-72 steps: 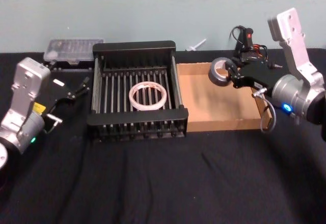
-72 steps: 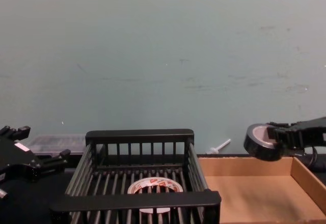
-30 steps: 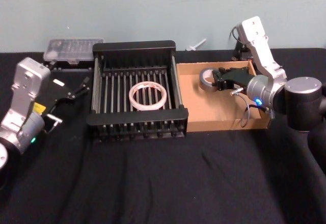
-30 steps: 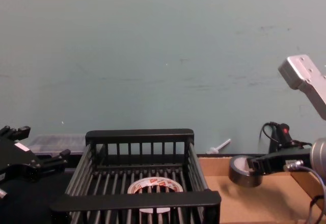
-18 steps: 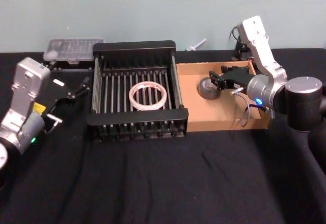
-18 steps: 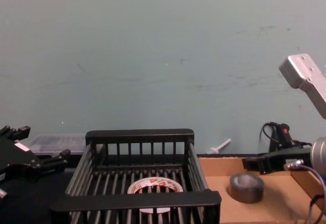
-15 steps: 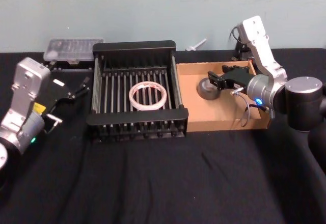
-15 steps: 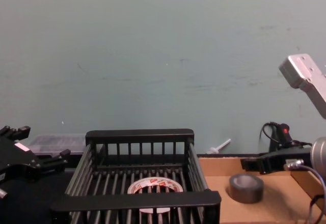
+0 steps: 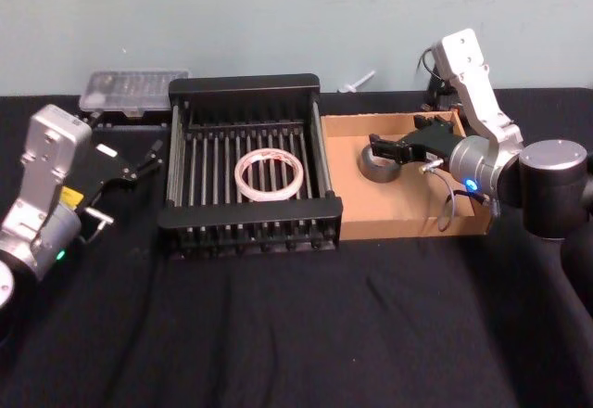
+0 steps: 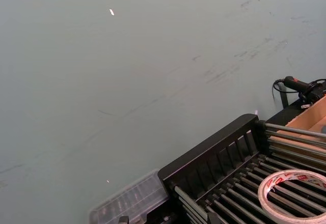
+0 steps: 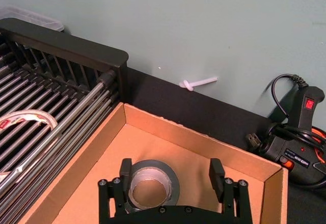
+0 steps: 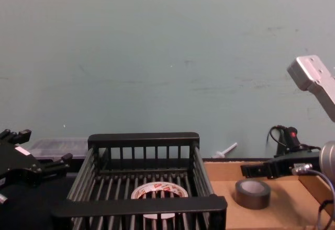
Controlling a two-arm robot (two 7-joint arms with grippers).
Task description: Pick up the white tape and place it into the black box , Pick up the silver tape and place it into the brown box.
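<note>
**Both tapes are in their boxes**

On the far left I see my left gripper (image 9: pixel 148 159). It sits low by the worktop (image 9: pixel 278 334), just beside the black box (image 9: pixel 248 85). Its fingers (image 9: pixel 154 154) point at the box with a wide gap between them. They hold nothing. A clear plastic case (image 9: pixel 130 87) lies behind it, by the wall.

Next comes the black box. The white tape (image 9: pixel 270 174) lies flat on the bars of its floor, near the middle. From the chest camera I can see the red marks on the white tape (image 12: pixel 159 192) over the front rail.

The brown box (image 9: pixel 408 225) stands right beside the black box, and their sides touch. The silver tape (image 9: pixel 379 164) lies flat on its floor, near the back wall and closer to the side by the black box.

My right gripper (image 9: pixel 388 146) hangs just over the silver tape. Its fingers (image 11: pixel 125 171) are spread wide, wider than the roll. In the right wrist camera one finger stands at the edge of the silver tape (image 11: pixel 152 183) and the other is well off to the side. I cannot tell if that near finger touches the roll. The gripper holds nothing.

Behind the brown box, by the wall, lies a small white plastic piece (image 11: pixel 199 83). To the right of it is a black tool (image 11: pixel 295 132) with a red switch and a cord.
</note>
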